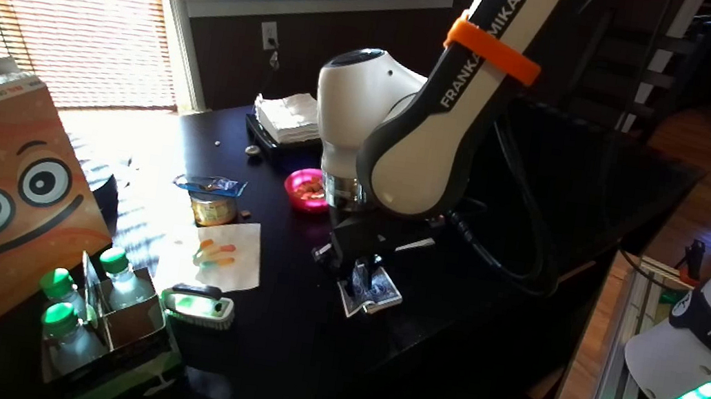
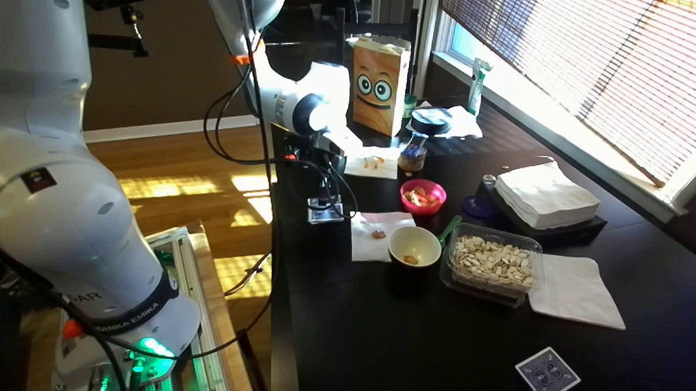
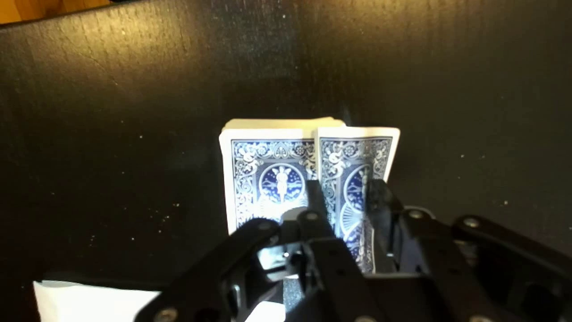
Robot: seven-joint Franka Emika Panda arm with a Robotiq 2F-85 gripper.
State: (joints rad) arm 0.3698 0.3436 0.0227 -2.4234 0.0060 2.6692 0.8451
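Close by the pincer (image 3: pixel 346 184) lie deck (image 3: pixel 270 176), napkin (image 2: pixel 364 248) and pink bowl (image 2: pixel 422 210); arm (image 1: pixel 422 160) arched downward, it pinches a bowed card (image 3: pixel 351 210).

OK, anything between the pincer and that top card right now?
Nothing visible: in the wrist view the pincer is right at the top card, its jaws on either side of it. The deck lies partly beneath that card, not in between. Whether both jaws touch it, I can't tell.

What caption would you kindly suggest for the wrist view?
Gripper straddling part of a playing card overlapping a deck on a dark table.
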